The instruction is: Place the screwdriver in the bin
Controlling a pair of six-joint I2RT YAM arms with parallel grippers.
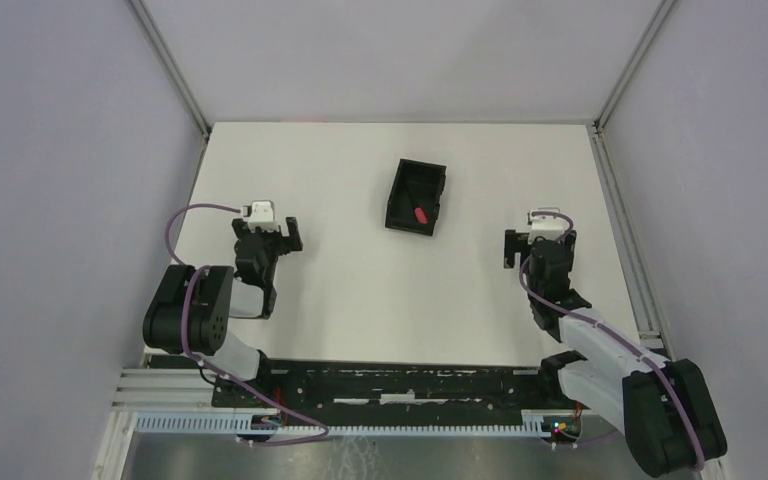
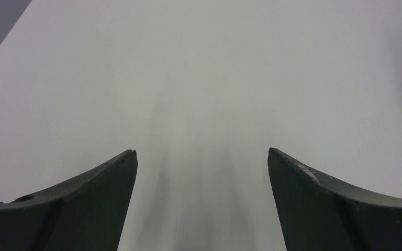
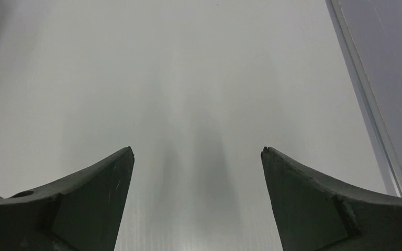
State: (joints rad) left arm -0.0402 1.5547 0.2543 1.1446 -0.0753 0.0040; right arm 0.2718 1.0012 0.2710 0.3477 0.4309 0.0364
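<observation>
2 claws and 1 bin on a white tabletop [image 1: 360, 310], seen from above and from each wrist. The bin [image 1: 407, 187], a small black open tray with low walls, stands towards the far middle of the tabletop, turned slightly askew to its edges, and lies between the 2 arms but beyond both. The screwdriver [image 1: 420, 214] lies inside the bin, close to its near wall; only the red handle is clear, the thin shaft being lost against the black floor. The left claw [image 1: 268, 236] rests low over the tabletop to the left of the bin, well apart from it; in the left wrist view its claw [image 2: 201, 153] is spread wide, with only bare white surface between the 2 dark fingers [image 2: 84, 193]. The right claw [image 1: 538, 246] sits to the right of the bin, likewise well apart; in the right wrist view it [image 3: 197, 150] is also spread wide and grasps nothing, with a metal rail [image 3: 366, 104] bordering the tabletop at the right of that view.
</observation>
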